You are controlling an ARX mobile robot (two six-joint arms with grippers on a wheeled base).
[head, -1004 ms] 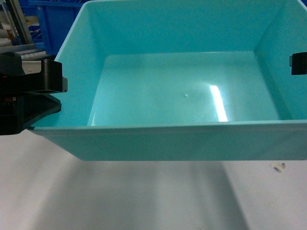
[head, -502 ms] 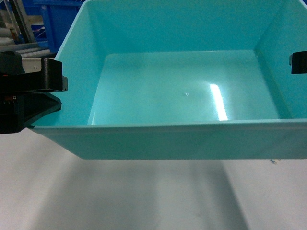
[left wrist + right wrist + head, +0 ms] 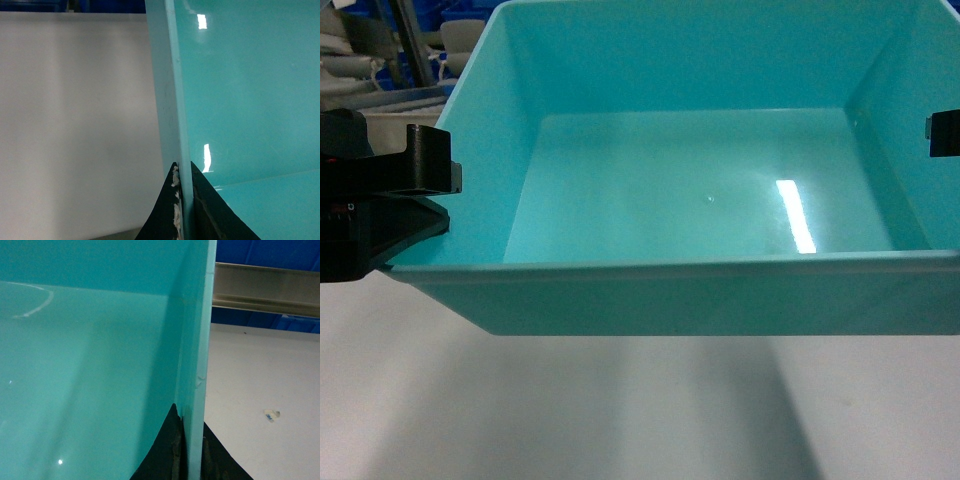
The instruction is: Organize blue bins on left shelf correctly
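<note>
A light turquoise blue bin (image 3: 700, 190) fills most of the head view, empty and held up above the white tabletop (image 3: 620, 420). My left gripper (image 3: 448, 195) is shut on its left wall; in the left wrist view the black fingers (image 3: 167, 210) pinch the thin rim (image 3: 184, 165). My right gripper (image 3: 942, 135) is shut on the right wall, its fingers (image 3: 165, 455) clamped either side of the rim (image 3: 196, 390). A blurred part of the left shelf (image 3: 390, 95), steel rails and a post, shows at the top left behind the bin.
A small scrap of tape (image 3: 271, 415) lies on the tabletop to the right of the bin. Beyond it runs a shiny metal rail (image 3: 265, 290) with dark blue bins (image 3: 265, 252) behind.
The bin and both grippers keep their place in the head view, but the background has slid: the dark blue bin at top left is gone, steel rails show instead, and the tape scrap has left view.
</note>
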